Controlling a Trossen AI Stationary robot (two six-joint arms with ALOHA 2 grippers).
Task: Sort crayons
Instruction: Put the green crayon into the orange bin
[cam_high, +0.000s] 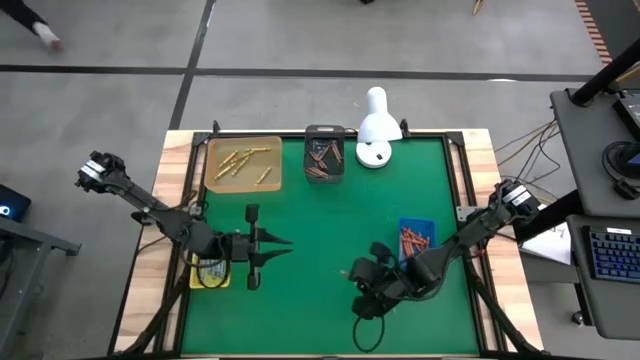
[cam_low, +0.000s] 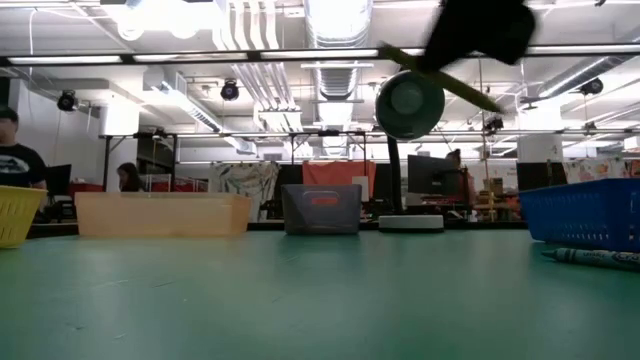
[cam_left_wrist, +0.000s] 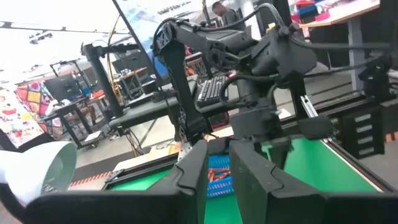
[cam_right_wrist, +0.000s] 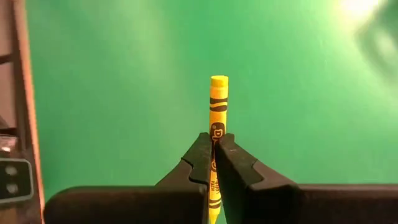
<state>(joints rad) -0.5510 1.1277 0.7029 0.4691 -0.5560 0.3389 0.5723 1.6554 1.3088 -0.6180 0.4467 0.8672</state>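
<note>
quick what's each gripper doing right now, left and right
Left gripper: slightly open, holding nothing, above the mat.
Right gripper: shut on a yellow crayon.

High view: straight down over the whole green-topped wooden bench (cam_high: 330, 220). Low view: level at the surface, facing the room. Left wrist: forward across to the blue plastic tray (cam_left_wrist: 219, 177), shared with overhead. Right wrist: close above the mat.

Yellow paper-wrapped wax crayon (cam_right_wrist: 217, 102) with black bands; flat green desk (cam_high: 320, 220); blue plastic tray (cam_high: 416, 238) of orange crayons (cam_high: 412, 240).
</note>
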